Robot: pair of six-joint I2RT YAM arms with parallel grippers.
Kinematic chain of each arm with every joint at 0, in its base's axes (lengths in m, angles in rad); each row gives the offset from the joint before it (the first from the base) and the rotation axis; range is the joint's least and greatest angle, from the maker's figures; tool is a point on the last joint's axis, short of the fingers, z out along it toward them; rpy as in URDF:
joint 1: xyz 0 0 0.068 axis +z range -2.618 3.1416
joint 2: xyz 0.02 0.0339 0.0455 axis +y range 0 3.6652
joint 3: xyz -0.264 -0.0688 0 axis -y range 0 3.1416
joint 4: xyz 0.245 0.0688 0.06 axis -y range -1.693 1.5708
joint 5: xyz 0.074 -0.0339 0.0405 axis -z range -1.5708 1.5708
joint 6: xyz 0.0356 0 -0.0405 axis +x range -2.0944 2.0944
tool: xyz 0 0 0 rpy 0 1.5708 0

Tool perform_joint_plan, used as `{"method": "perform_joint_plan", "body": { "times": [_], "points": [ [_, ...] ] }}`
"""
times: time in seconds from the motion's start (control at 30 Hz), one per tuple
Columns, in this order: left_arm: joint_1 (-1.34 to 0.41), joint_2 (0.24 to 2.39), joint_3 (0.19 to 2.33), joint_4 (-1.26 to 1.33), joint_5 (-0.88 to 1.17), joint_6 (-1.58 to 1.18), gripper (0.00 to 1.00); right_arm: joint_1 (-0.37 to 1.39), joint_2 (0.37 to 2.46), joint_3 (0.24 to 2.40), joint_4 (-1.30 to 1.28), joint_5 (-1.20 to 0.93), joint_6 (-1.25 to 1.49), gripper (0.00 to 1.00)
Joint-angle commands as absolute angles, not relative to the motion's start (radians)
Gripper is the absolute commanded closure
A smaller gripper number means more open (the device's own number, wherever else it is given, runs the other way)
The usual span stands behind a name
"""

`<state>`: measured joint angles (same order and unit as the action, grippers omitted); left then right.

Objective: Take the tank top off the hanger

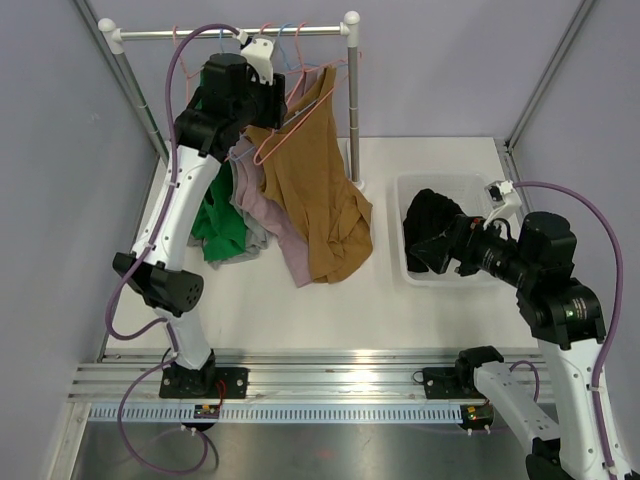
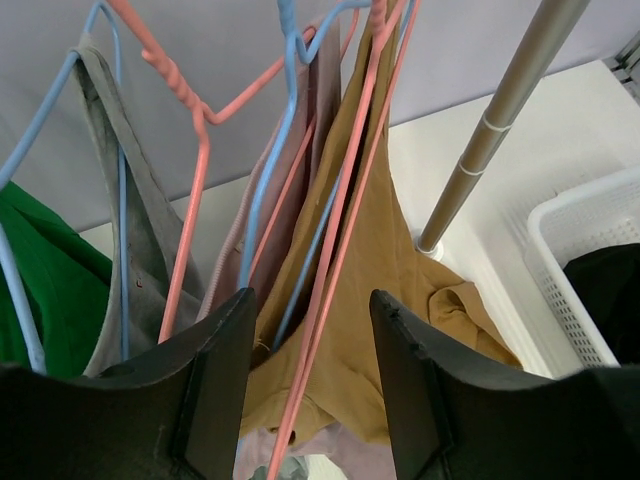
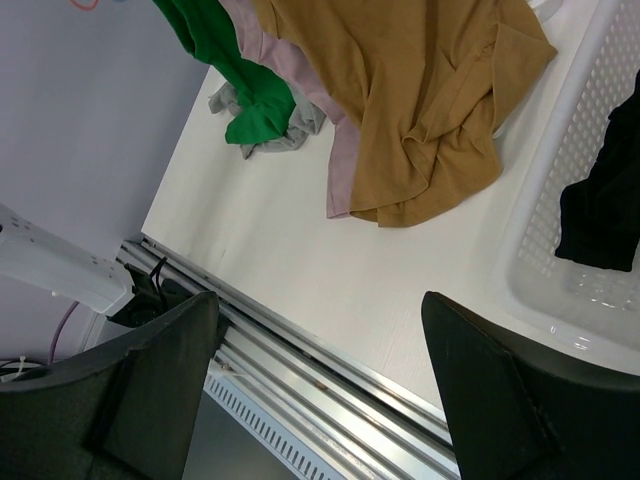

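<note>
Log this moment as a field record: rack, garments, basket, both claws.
rack: metal rail carrying pink and blue hangers
tan tank top: hung at the rail, lower part lying on the table
neighbours: mauve top and green top, to its left in the top view
basket: white, holds a black garment
left claw: up at the hangers, jaws apart around a pink hanger wire and tan cloth
right claw: open, empty, by the basket
</note>
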<state>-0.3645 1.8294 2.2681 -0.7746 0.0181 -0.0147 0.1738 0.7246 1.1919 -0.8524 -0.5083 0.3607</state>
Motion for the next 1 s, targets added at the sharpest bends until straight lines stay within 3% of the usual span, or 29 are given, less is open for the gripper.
{"method": "perform_joint_plan", "body": {
  "times": [0.0,0.77,0.97],
  "points": [
    [-0.347,1.845,2.318,-0.758,0.005,0.017,0.48,0.172,0.716,1.233,-0.850,-0.552,0.370,0.11],
    [-0.348,1.790,2.309,-0.765,-0.011,0.058,0.44,0.172,0.747,1.220,-0.824,-0.569,0.376,0.12],
    [-0.341,1.839,2.325,-0.762,-0.006,0.054,0.49,0.170,0.746,1.227,-0.828,-0.571,0.376,0.12]
  ]
}}
